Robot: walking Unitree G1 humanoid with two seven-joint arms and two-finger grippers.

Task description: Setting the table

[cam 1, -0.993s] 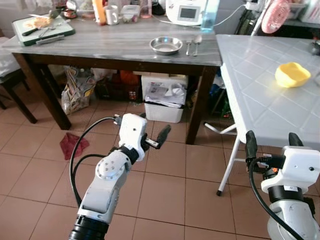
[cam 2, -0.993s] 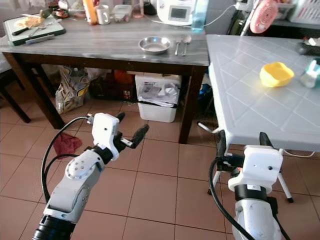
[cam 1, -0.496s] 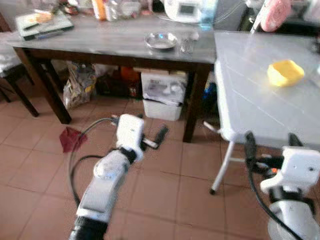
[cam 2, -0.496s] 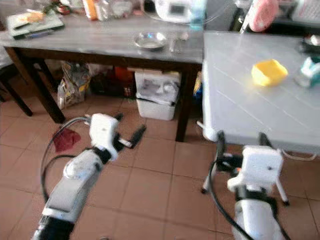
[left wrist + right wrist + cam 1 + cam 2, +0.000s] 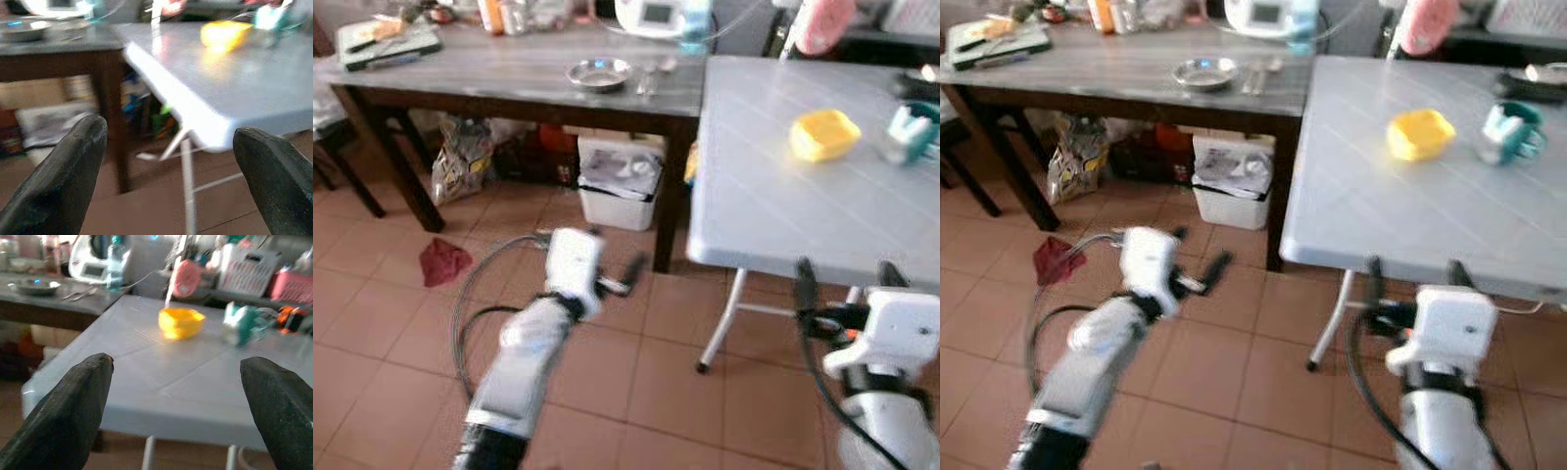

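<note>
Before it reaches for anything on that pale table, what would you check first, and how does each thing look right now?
1. Both pincers free: ok. The left pincer and the right pincer are open and hold nothing.
2. Yellow bowl in plain sight: ok, it sits on the pale table.
3. Teal cup apart from the bowl: ok, a gap shows between them.
4. Close enough to reach: not ok, I think. Both pincers are higher than the table top, but still in front of the table's near edge.
5. Steel dish and cutlery on the dark table: ok.
6. Picture sharp enough: not ok, blurred.
</note>
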